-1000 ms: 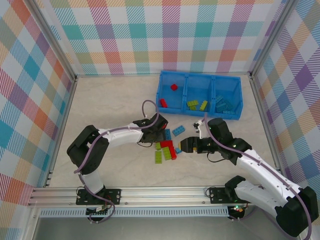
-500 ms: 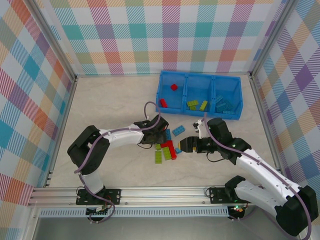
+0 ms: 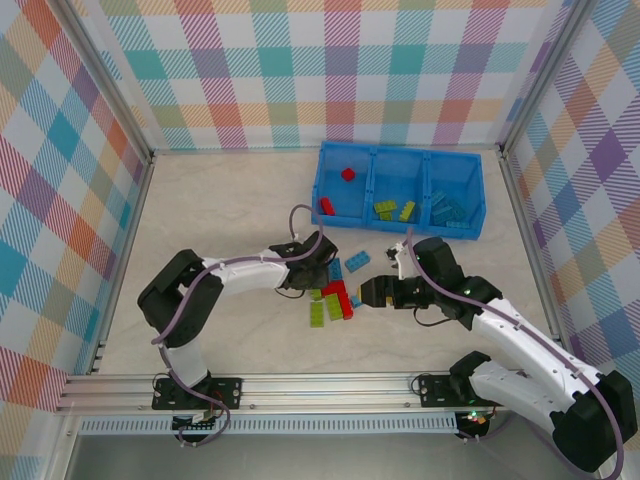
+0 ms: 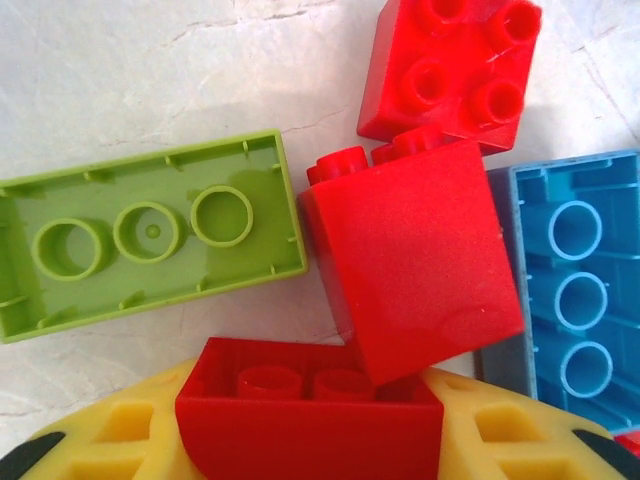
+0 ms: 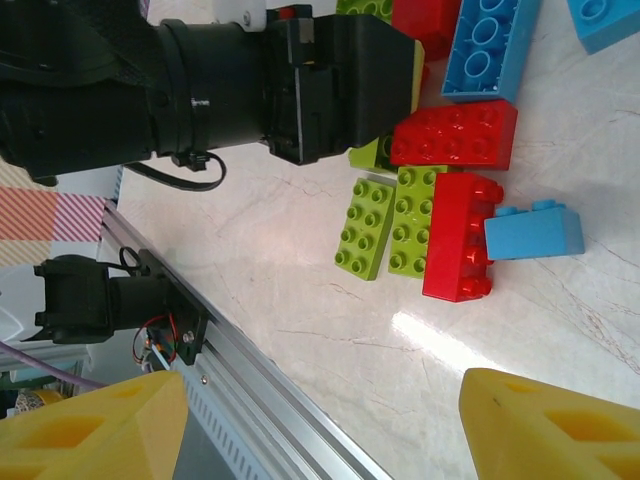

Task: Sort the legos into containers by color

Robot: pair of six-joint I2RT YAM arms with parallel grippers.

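My left gripper is shut on a red brick, which sits between its yellow fingers low over the pile. Under it lie an upturned lime green brick, a tilted red brick, a red square brick and an upturned light blue brick. In the top view the left gripper is at the pile's left edge. My right gripper stands open at the pile's right side, its fingers wide apart over bare table. The blue tray holds red, green and blue bricks in separate compartments.
The loose pile lies between the two grippers, with two more blue bricks toward the tray. A red brick rests at the tray's left front corner. The aluminium rail runs along the table's front edge. Checked walls enclose the table.
The left gripper has edged slightly to the right, toward the pile. The right arm has stayed still.
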